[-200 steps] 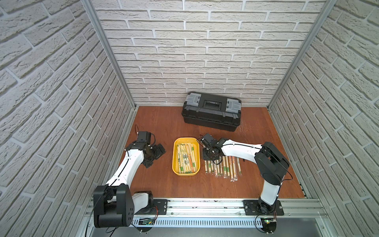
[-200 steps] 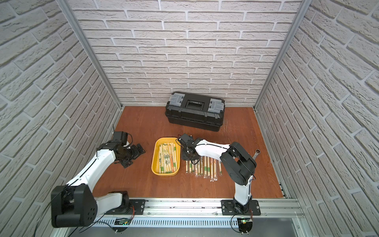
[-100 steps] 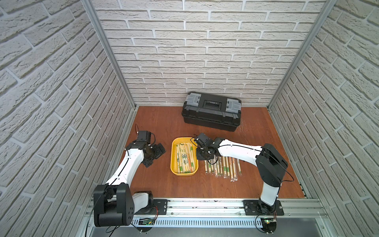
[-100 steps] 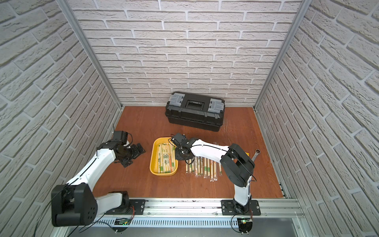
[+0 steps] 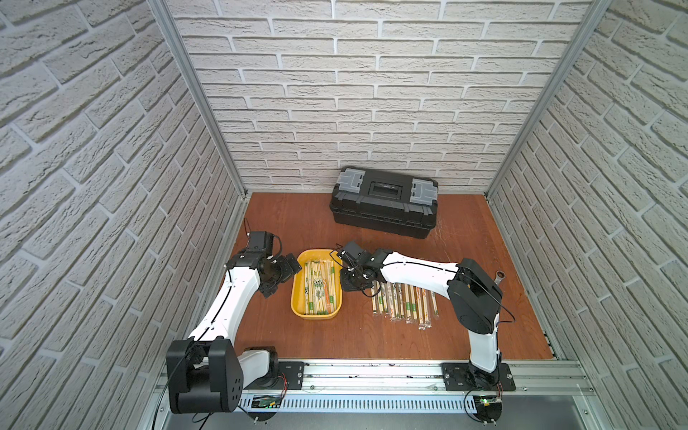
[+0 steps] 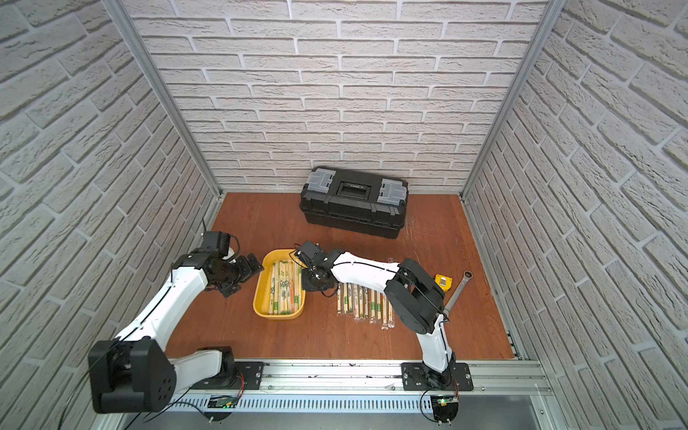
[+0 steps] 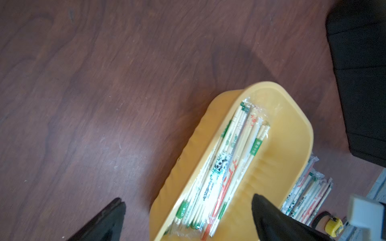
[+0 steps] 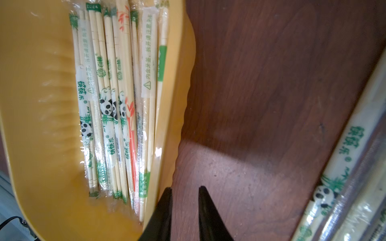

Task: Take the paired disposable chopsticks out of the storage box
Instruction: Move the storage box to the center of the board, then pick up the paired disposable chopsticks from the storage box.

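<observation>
A: Storage box?
B: Shallow yellow plastic tray on brown wooden table, between the arms. Pale bamboo chopstick pairs in printed clear sleeves lie lengthwise inside. A row of sleeved pairs lies on the table beside it.
A: Hands?
B: Left gripper spread wide, empty, one finger over tray, one over table. Right gripper parted narrowly, nothing between, at the tray's rim.
</observation>
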### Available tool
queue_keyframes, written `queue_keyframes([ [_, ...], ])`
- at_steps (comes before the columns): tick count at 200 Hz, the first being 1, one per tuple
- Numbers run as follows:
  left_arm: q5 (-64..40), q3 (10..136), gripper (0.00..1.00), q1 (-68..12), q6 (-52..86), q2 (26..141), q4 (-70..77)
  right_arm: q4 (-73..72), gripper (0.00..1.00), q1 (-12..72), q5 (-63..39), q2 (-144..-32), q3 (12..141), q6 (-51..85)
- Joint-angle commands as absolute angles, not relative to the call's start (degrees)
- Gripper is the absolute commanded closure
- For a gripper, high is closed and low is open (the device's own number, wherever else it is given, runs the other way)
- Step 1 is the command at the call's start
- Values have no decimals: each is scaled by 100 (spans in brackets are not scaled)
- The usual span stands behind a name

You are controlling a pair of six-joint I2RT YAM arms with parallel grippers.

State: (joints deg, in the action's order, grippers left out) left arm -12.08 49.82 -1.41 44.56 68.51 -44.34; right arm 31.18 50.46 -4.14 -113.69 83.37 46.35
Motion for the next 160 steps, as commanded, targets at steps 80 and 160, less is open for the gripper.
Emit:
queue_keyframes([
  [80, -483, 5801, 10, -1629, 4632, 7746, -4597, 2504, 75, 4623, -368, -9778, 6895, 4485],
  [160, -211, 6422, 48, -2160, 4751, 9012, -4432, 1965, 63, 4245, -759, -8795, 5913, 4311],
])
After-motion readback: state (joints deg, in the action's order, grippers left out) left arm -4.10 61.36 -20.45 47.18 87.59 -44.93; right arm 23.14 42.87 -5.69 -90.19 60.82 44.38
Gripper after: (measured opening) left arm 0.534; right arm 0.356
